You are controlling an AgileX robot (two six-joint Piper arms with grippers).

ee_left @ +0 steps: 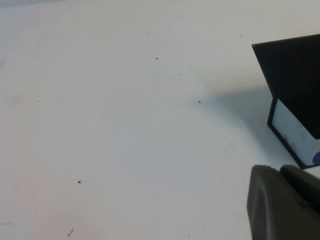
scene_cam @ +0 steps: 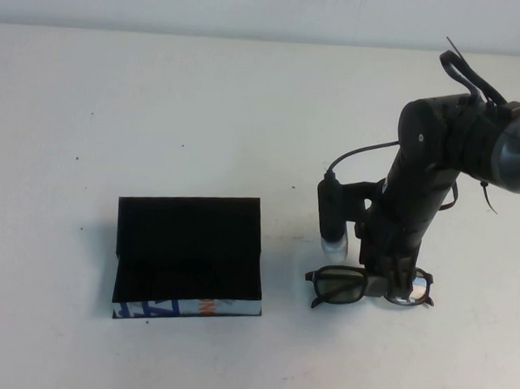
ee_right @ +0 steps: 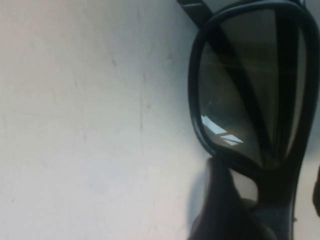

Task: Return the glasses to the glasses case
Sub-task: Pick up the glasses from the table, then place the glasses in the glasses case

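The glasses (scene_cam: 369,286) lie on the white table at the right, dark thick frame with tinted lenses. My right gripper (scene_cam: 394,287) reaches down onto their bridge and is wide open. In the right wrist view one lens (ee_right: 250,90) shows at the upper right, and the gripper (ee_right: 270,212) has a dark finger (ee_right: 222,205) against the frame. The glasses case (scene_cam: 190,256) stands open left of the glasses, lid flap up, black inside, with a blue-and-white front edge. My left gripper (ee_left: 287,202) is shut and empty, well above the table. It is out of the high view.
The white table (scene_cam: 160,111) is bare around the case and glasses. The right arm's cable and camera housing (scene_cam: 333,216) hang just behind the glasses. A gap of table separates the case from the glasses.
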